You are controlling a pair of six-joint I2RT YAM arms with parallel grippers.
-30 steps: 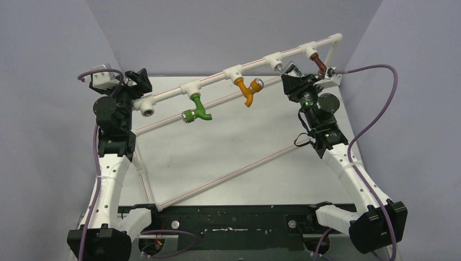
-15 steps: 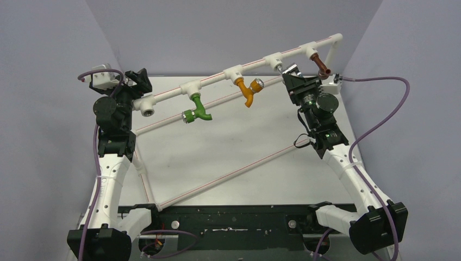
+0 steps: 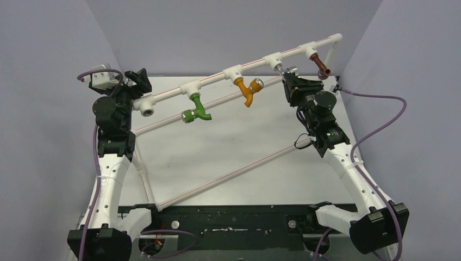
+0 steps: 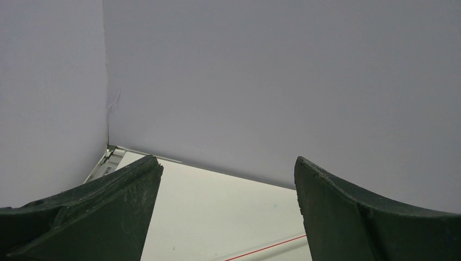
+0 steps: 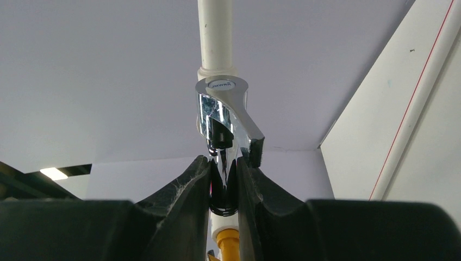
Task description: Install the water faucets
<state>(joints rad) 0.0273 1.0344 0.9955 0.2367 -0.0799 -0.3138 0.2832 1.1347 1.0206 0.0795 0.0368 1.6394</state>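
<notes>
Top external view: we see a long white pipe [image 3: 217,79] running above the worktop, from the left edge up toward the far right corner. 3 coloured taps hang from its outlets: a green tap [image 3: 198,108] nearest the left edge, an orange tap [image 3: 247,91] near the middle of the far edge, and a brown tap [image 3: 322,67] at the far right corner. Between the orange and brown ones sits an outlet [image 3: 275,60] with the chrome tap [image 5: 222,106] right at it.

Right wrist view: the right gripper [image 5: 223,163] is clamped on the lower body of the chrome tap, its fingers pressed close on either side. The tap's round cap faces us and its top meets the white outlet above. We cannot tell how far the thread has gone in.

Left wrist view: the left gripper [image 4: 226,163] has its fingers wide apart with nothing between them, only the grey wall and a strip of worktop. From above, that arm stands at the left edge, near the pipe's open end fitting [image 3: 146,106].

We judge the step in hand to be screwing the last tap into its outlet. The next move calls for keeping the tap in line with the outlet and turning it about that axis, with a firm grip on slippery metal.
</notes>
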